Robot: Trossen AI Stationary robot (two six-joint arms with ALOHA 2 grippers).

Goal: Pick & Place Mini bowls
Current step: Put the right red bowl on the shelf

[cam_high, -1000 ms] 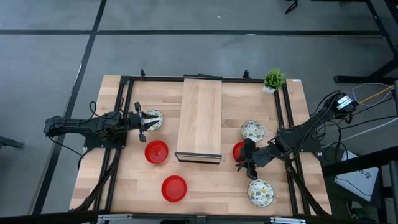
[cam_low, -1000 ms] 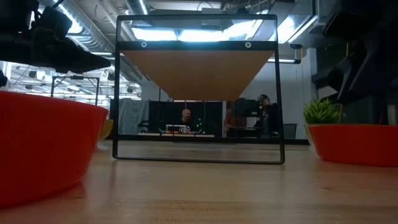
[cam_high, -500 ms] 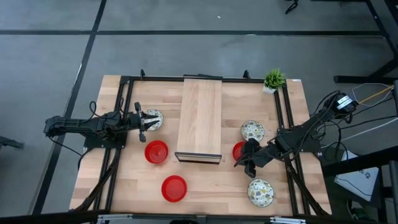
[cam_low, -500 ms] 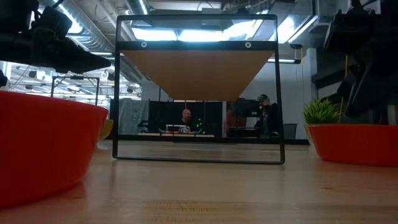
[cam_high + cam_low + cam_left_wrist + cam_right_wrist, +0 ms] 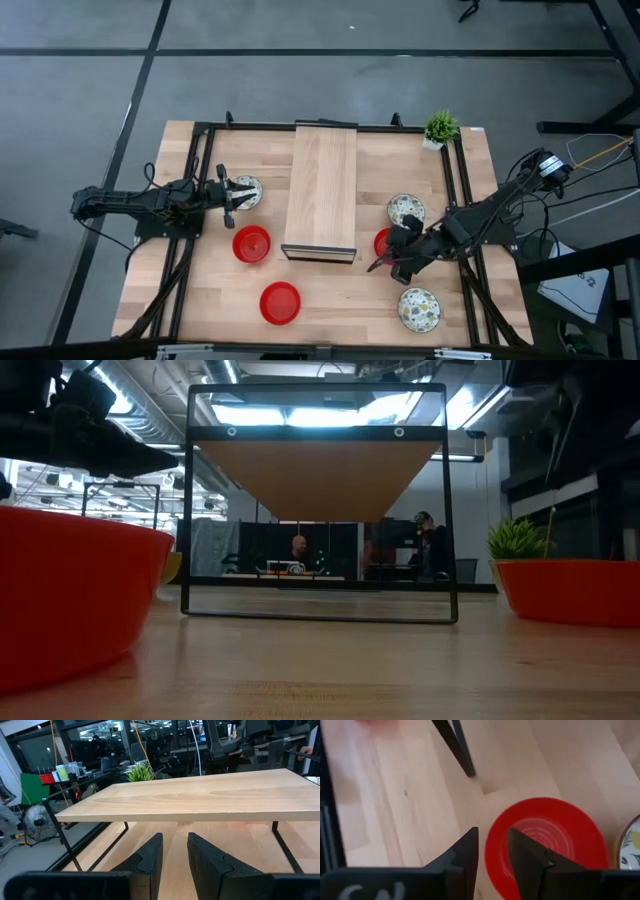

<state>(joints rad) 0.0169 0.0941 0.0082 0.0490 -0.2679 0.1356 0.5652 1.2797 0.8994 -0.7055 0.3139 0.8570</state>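
Right end effector [image 5: 385,263] shifted slightly twd the shelf since prev frame; we see it narrow-gapped, empty, over red bowl [image 5: 384,243] on counter [image 5: 330,300]. Left end effector [image 5: 232,195] narrow, empty, by patterned bowl [image 5: 247,192].

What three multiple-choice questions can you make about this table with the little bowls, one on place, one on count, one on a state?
1. Where does the small potted green plant stand?
A. far right corner of the wooden table
B. on the raised wooden shelf
C. near left corner

2. How many plain glossy red mini bowls show from above?
A. one
B. three
C. five

3. How are the right gripper fingers?
A. clamped on a patterned bowl
B. parted, holding nothing
C. out of sight

Answers: 1 A, the high view shows it there. 2 B, two left of the shelf, one right. 3 B, a gap shows between them above a red bowl.
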